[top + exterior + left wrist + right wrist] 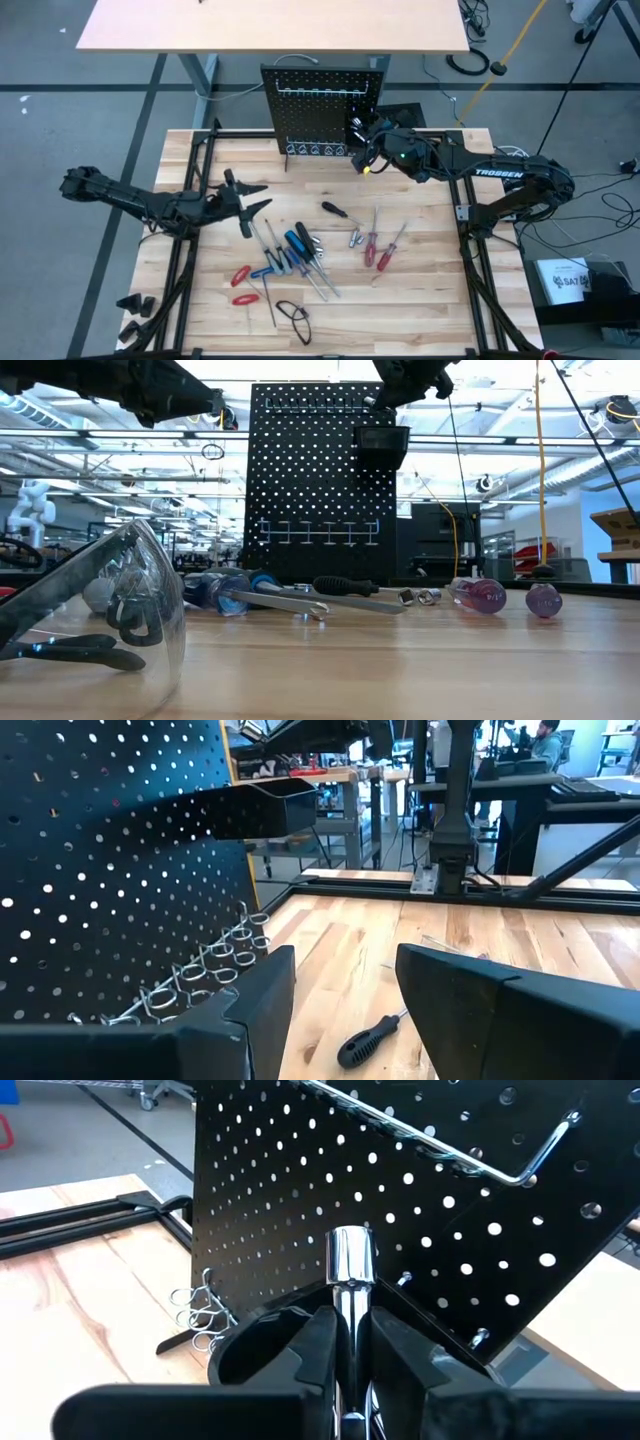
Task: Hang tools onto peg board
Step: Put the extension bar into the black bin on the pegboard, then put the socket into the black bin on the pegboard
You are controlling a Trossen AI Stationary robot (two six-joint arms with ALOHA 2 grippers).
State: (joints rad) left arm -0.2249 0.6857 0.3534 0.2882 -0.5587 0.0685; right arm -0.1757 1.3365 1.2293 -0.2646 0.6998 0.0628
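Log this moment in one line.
right gripper: shut on silver bit, over peg board bin | left gripper: open, waiting | tools: on table

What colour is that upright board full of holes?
The peg board is black, clearest in the low view.

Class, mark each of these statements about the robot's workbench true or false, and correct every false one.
1. The right gripper pinches a shiny silver metal bit above the small black bin. True.
2. The left gripper holds a screwdriver. False: it is open and empty.
3. The upright black perforated peg board stands at the table's far edge. True.
4. The black-handled screwdriver hangs on the board. False: it lies on the wooden tabletop.
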